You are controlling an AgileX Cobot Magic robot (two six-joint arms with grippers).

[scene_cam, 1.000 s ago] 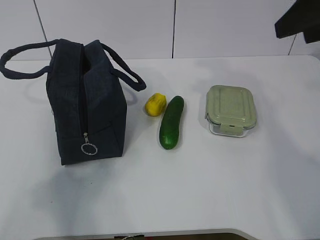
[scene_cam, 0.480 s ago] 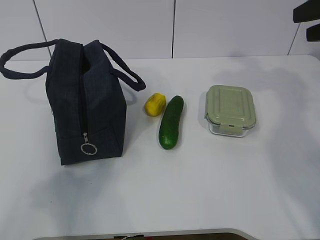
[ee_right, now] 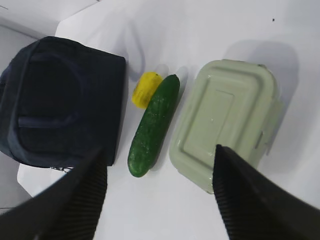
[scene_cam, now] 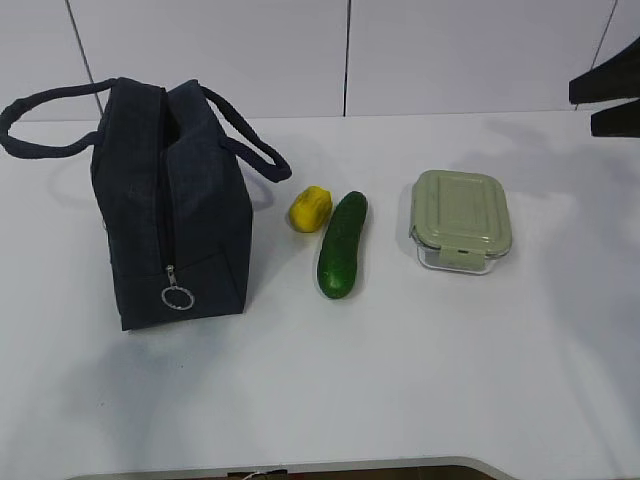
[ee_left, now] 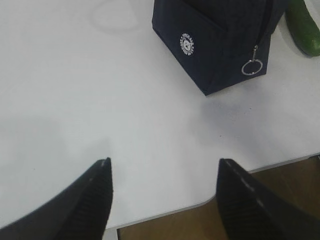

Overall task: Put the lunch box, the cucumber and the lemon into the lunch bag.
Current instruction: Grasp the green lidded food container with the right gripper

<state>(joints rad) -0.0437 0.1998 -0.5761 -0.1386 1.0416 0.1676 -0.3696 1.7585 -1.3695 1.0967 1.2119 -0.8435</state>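
currently: right pincer [ee_right: 160, 195] high up, off to the right of lunch box [scene_cam: 462, 220], jaws apart, empty; left pincer [ee_left: 162, 187] apart; nothing bagged.

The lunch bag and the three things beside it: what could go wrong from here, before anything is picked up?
1. The lunch bag shows only a narrow slit at the top, so the wide lunch box may catch on the opening.
2. The lemon lies against the cucumber; grasping one may push or roll the other.
3. The right end effector is open off to the right of the cucumber and box, and could bump one while closing on the other.
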